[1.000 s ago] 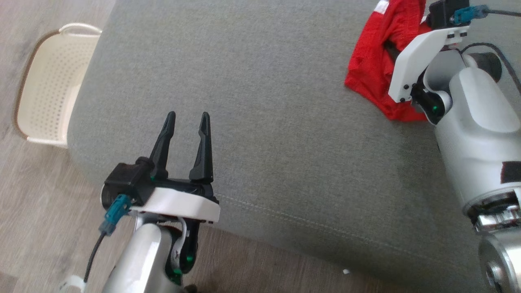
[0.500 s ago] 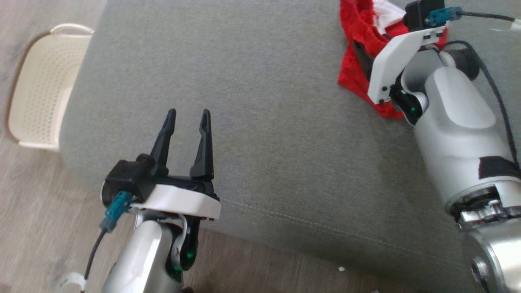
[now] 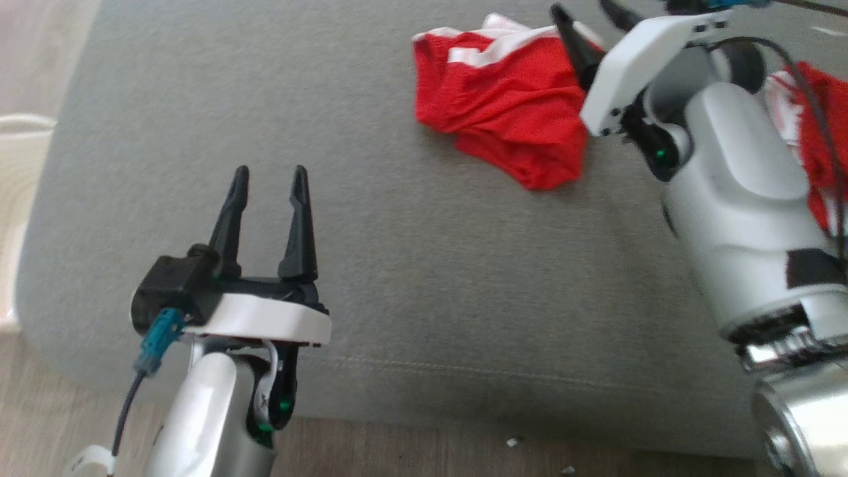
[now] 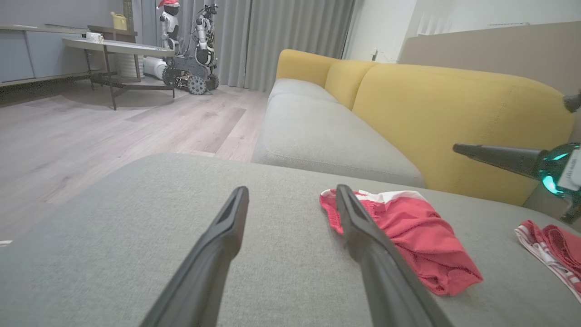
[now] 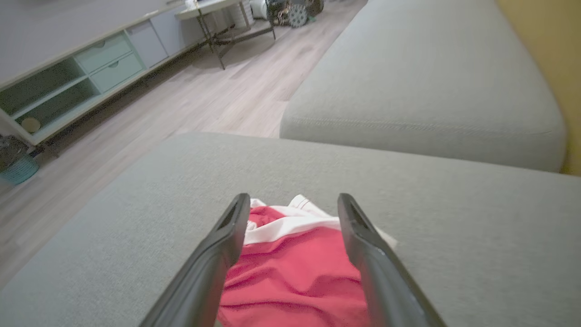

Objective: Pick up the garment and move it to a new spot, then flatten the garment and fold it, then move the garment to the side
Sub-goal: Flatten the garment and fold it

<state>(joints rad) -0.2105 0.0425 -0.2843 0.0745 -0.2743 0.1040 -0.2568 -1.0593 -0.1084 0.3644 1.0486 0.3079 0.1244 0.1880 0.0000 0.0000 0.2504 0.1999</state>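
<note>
The garment (image 3: 503,112) is red mesh with a white band and lies crumpled on the grey cushion (image 3: 371,265), toward its far side. My right gripper (image 3: 593,20) hovers open just above the garment's right end, nothing between its fingers. In the right wrist view the garment (image 5: 299,268) lies below and between the spread fingers of the right gripper (image 5: 292,200). My left gripper (image 3: 268,179) stands open and empty over the cushion's near left part, well apart from the garment. In the left wrist view the garment (image 4: 408,231) shows just right of the left gripper (image 4: 290,193).
A second red-and-white cloth (image 3: 811,132) lies at the cushion's right, partly behind my right arm. A white perforated basket (image 3: 16,132) stands on the wood floor at left. A yellow sofa back (image 4: 454,113) rises behind the cushion. Another robot (image 4: 190,45) stands far off.
My right gripper has opened and let go of the garment, which now lies on the cushion. The head camera has swung, shifting the whole picture. The left gripper stays open.
</note>
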